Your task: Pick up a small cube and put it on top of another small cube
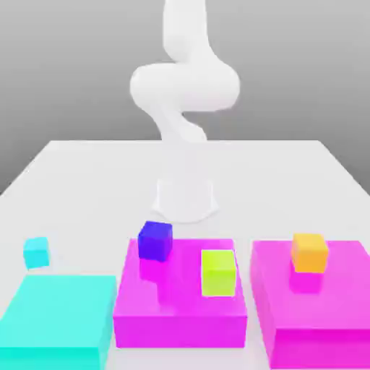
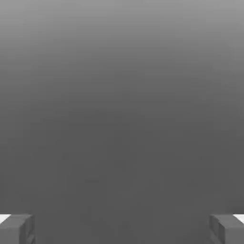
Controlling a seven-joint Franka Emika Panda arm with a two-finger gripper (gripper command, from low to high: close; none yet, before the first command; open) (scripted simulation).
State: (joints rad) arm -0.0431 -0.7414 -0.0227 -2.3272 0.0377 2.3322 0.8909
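White arm (image 1: 184, 87) rises from its base at the back middle of the white tabletop (image 1: 87, 173). Hand view: gripper (image 2: 122, 228) fingers (image 2: 16, 228) spread wide apart, nothing between them, grey surface ahead. Small cyan cube (image 1: 36, 252) sits on the tabletop at the exterior view's left, just behind the large flat cyan block (image 1: 58, 321), apart from it. Middle magenta block (image 1: 181, 307) carries a blue cube (image 1: 155, 241) at its back left corner and a lime cube (image 1: 218, 272) right of centre. Right magenta block (image 1: 318, 311) carries an orange cube (image 1: 310, 252). No cube stacked on another cube yet
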